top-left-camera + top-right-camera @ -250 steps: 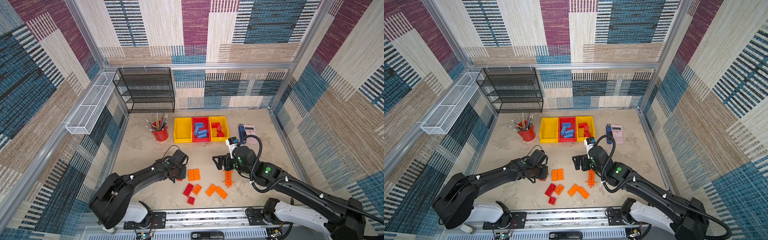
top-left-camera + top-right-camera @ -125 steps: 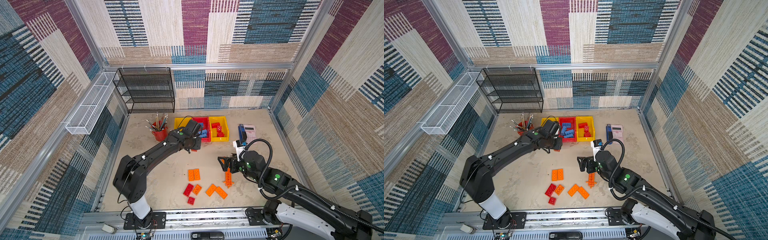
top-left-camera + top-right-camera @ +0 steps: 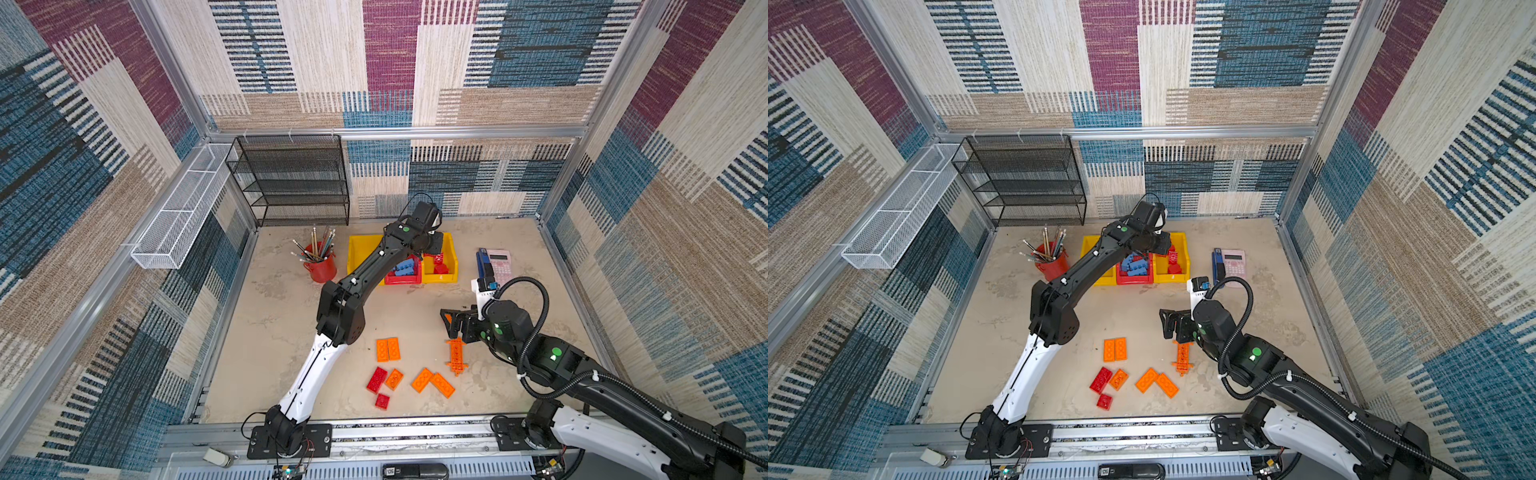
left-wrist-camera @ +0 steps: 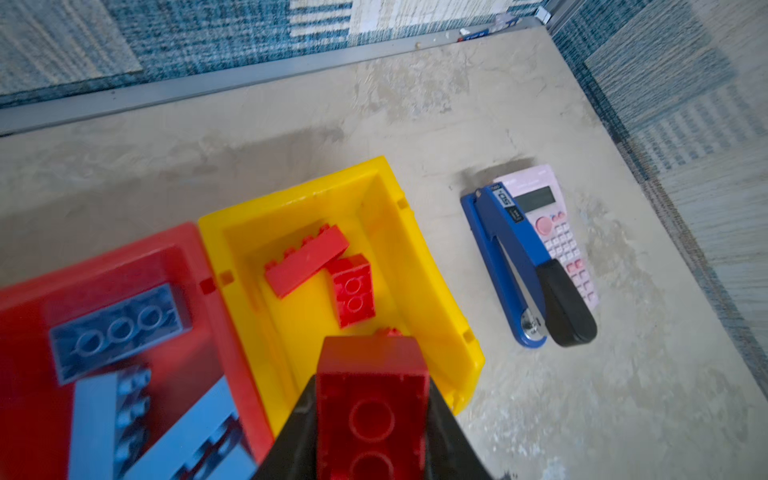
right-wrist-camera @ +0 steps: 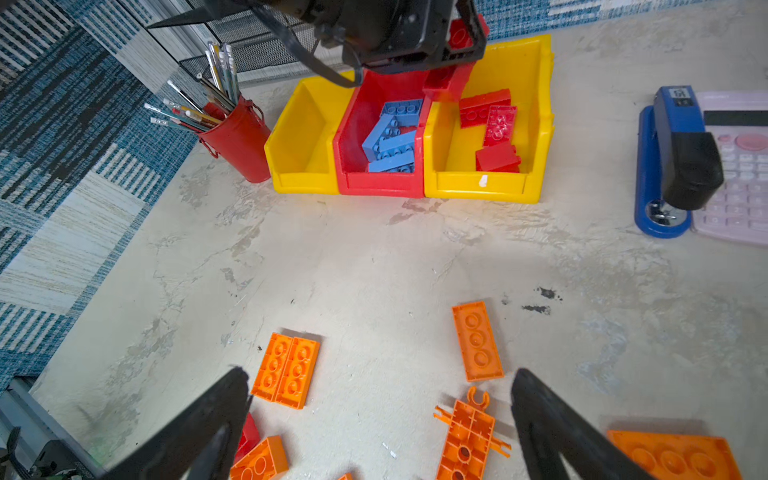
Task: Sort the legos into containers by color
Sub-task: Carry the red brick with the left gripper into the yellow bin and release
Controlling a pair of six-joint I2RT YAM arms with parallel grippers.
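My left gripper (image 4: 371,390) is shut on a red lego (image 4: 371,411), which hangs over the right yellow container (image 4: 415,257) at the back. In both top views that gripper (image 3: 430,245) (image 3: 1160,243) sits over the row of three containers. The right yellow one (image 5: 536,104) holds red legos (image 5: 494,124). Blue legos (image 5: 392,137) lie in the red container (image 5: 353,137). The left yellow container (image 5: 303,124) looks empty. My right gripper (image 5: 380,374) (image 3: 451,322) is open low above the loose orange legos. Among them are a pair (image 3: 388,349) and a long tabbed piece (image 3: 456,355). Two red legos (image 3: 377,379) lie further forward.
A red pencil cup (image 3: 321,266) stands left of the containers. Right of them are a blue stapler (image 3: 484,264) and a pink calculator (image 3: 498,266). A black wire shelf (image 3: 291,183) is at the back wall and a white wire basket (image 3: 178,212) hangs on the left wall.
My left arm has swung from beside the loose legos back to the containers, carrying the red lego. The right gripper has shifted a little to the right and stays open.
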